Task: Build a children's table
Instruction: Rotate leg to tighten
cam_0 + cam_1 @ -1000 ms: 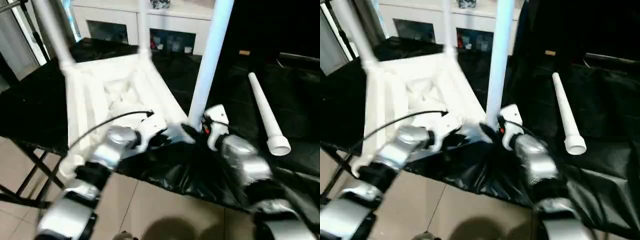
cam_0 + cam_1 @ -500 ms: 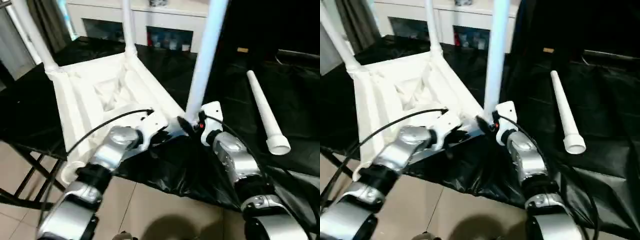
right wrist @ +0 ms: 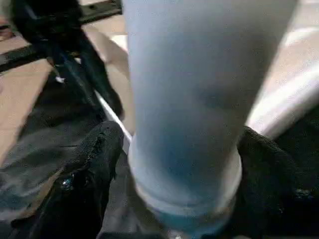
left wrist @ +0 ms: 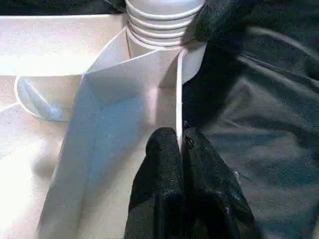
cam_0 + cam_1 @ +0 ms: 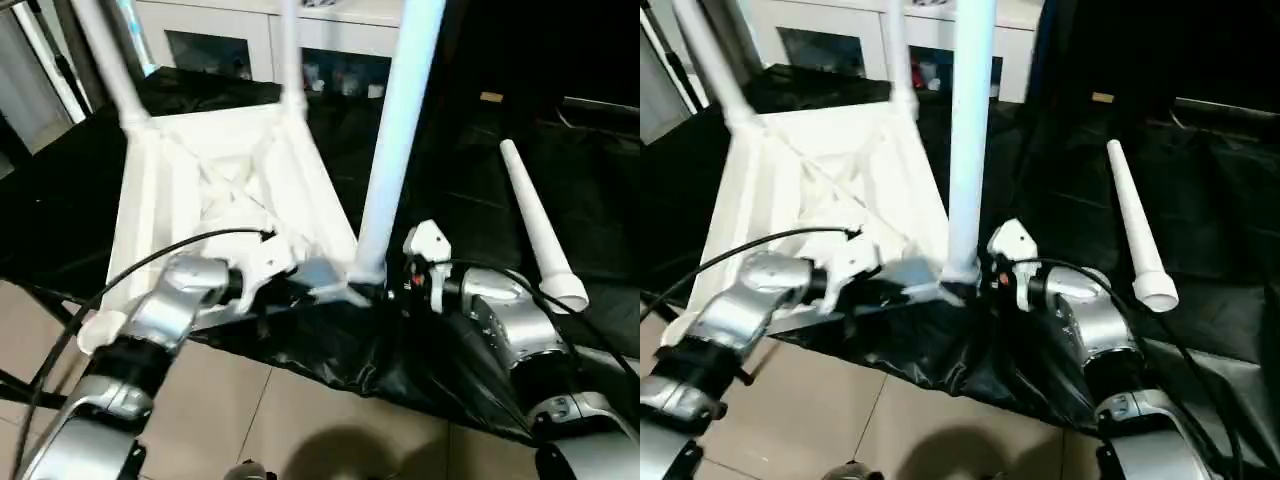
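Observation:
The white tabletop (image 5: 180, 200) lies upside down on the black-covered table. Three white legs stand in its corner sockets: two far ones (image 5: 105, 55) (image 5: 290, 50) and a near one (image 5: 390, 140). At this near leg's base sits my right gripper (image 3: 174, 144), open, one black finger (image 3: 94, 164) on each side of the tube and a thin gap on one side. My left gripper (image 4: 180, 142) is shut on the tabletop's thin rim (image 4: 178, 89), just beside that corner socket. A loose leg (image 5: 535, 225) lies to the right on the black cover.
The black cover (image 5: 470, 170) hangs in folds over the table's near edge, with tiled floor (image 5: 300, 420) below. A white glass-door cabinet (image 5: 230, 45) stands behind. A black cable (image 5: 150, 265) arcs over my left forearm. Dark folding frame bars (image 5: 30, 295) show at the left.
My right gripper has swung round to the near leg's right side, and its fingers have spread a little. The left gripper keeps its pinch on the rim. The camera view has hardly shifted.

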